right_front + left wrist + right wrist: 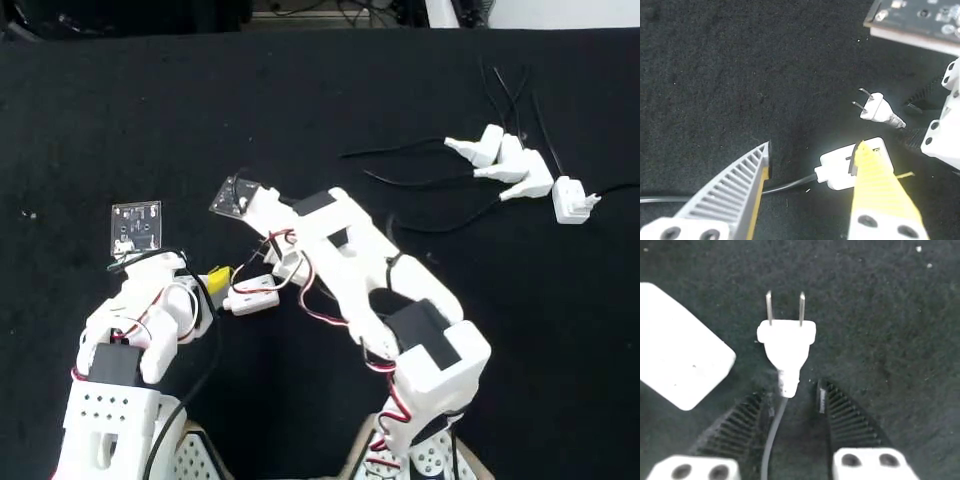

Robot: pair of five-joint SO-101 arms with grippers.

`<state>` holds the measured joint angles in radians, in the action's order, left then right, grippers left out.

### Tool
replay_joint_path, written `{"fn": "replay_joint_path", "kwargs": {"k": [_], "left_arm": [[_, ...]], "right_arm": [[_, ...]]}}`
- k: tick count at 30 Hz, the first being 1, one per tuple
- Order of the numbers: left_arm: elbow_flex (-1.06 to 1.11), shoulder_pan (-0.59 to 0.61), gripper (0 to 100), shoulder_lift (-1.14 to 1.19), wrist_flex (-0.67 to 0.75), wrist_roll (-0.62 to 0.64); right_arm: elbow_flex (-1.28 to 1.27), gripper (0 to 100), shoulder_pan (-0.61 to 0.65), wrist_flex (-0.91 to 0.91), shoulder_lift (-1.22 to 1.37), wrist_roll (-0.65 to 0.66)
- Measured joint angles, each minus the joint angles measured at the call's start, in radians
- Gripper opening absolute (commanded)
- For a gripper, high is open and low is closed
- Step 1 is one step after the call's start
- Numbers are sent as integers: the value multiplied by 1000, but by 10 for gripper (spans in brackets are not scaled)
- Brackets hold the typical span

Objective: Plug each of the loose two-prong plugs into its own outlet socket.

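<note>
I had the right claw spread open astride the cord, the plug just ahead of its tips, ready to grip, and the left claw open beside the socket, likely to brace it.

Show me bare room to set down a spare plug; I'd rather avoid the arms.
Free: far-left table, beyond the left arm; near right, between the right arm and plug cluster. Crowded: around the socket block between both arms.
</note>
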<state>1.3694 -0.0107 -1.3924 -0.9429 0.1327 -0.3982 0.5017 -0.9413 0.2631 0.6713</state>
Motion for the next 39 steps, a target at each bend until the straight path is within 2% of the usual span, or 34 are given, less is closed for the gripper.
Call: {"fn": "replay_joint_path", "kwargs": {"k": [3,6,13,22,27,31,39], "left_arm": [[0,0,267,0,0,0],[0,0,267,0,0,0],[0,0,267,0,0,0],[-40,0,269,0,5,0],[-74,-35,268,0,71,0],[-80,-84,268,-2,83,-2],[-81,-68,270,0,83,-2]], "right_arm": [[0,102,5,6,2,0],[2,5,5,6,2,0],[14,10,2,21,-14,0],[-199,10,49,20,-439,-2],[-244,10,94,20,-654,-28],[-269,10,100,14,-741,-29],[-270,10,133,-69,-872,-34]]}}
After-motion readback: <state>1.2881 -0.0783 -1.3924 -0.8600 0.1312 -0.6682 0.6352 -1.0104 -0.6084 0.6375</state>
